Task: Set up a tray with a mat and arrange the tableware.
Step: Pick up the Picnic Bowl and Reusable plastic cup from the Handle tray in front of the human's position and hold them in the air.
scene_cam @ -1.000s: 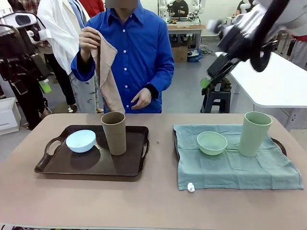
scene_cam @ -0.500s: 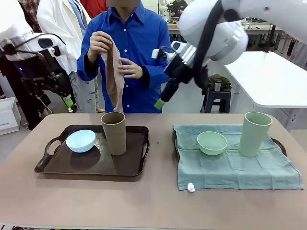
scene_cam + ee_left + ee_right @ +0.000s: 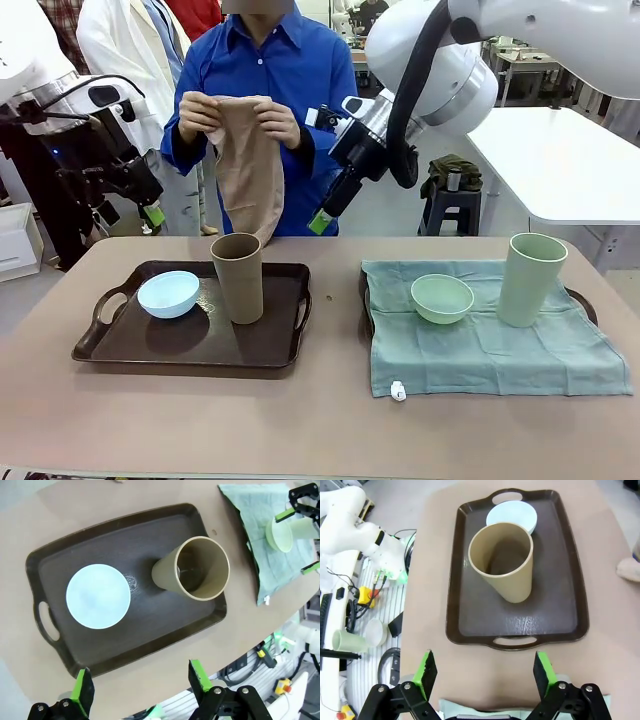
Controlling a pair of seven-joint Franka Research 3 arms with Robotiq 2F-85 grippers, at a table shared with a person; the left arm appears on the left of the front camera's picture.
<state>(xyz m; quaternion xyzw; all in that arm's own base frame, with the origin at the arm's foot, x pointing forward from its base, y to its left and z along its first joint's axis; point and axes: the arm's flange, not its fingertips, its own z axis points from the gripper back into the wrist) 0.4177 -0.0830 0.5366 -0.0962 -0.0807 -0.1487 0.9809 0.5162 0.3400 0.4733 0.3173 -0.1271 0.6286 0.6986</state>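
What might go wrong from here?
The tan tumbler is tall and stands near the light blue bowl on the bare brown tray; a gripper reaching for either might knock the tumbler over. The open right gripper hangs near the person's hands and cloth, so they might collide.

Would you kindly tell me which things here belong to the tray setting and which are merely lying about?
Job: dark brown plastic tray, light blue bowl, tan-brown tumbler, green cloth mat, pale green bowl, pale green tumbler, tan cloth the person holds.
Lying about: black stool, white side table.
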